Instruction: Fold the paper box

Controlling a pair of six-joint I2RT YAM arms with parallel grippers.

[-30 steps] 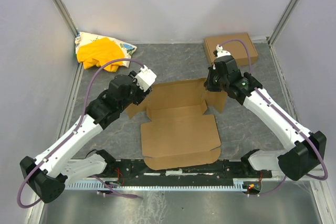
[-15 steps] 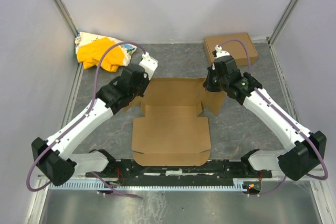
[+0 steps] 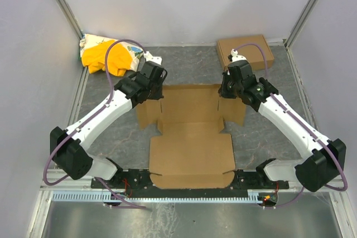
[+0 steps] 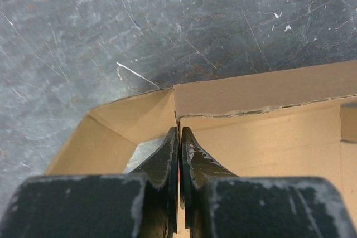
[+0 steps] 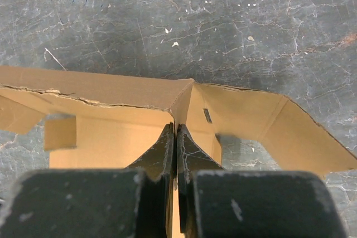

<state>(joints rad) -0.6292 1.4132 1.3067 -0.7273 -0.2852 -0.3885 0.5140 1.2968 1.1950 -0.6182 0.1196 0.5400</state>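
Clerk: Movement since the previous frames?

Inspector: Noted. The paper box [image 3: 192, 149] has slid towards the near edge of the bench [image 3: 128, 137] and a little to the right. Its near flap now lies over the rail between the arm bases. The left arm has reached farther across to the sheet's far left corner. The right arm has barely shifted.

Clerk: State of the fingers?

Inspector: The left fingers [image 4: 166, 157] are drawn to a hairline gap at the far left corner, where a side flap meets the raised back wall. The right fingers [image 5: 162, 151] are equally narrow at the far right corner. I judge each pair to be pinching cardboard.

Clerk: Step in hand?

Inspector: Raising the far wall and its corner flaps, in my judgement. Both wrist views show the back wall standing and the side flaps angled. The near panels lie flat, so most of the fold remains.

Clerk: Next move?

Inspector: Both pinches should turn the corner flaps inwards together, with the base kept from sliding further.

Clerk: Count?

Inspector: One die-cut sheet, one ready-made cardboard box [image 3: 248, 54] at the far right, one yellow-and-white cloth heap [image 3: 106, 57] at the far left, two arms.
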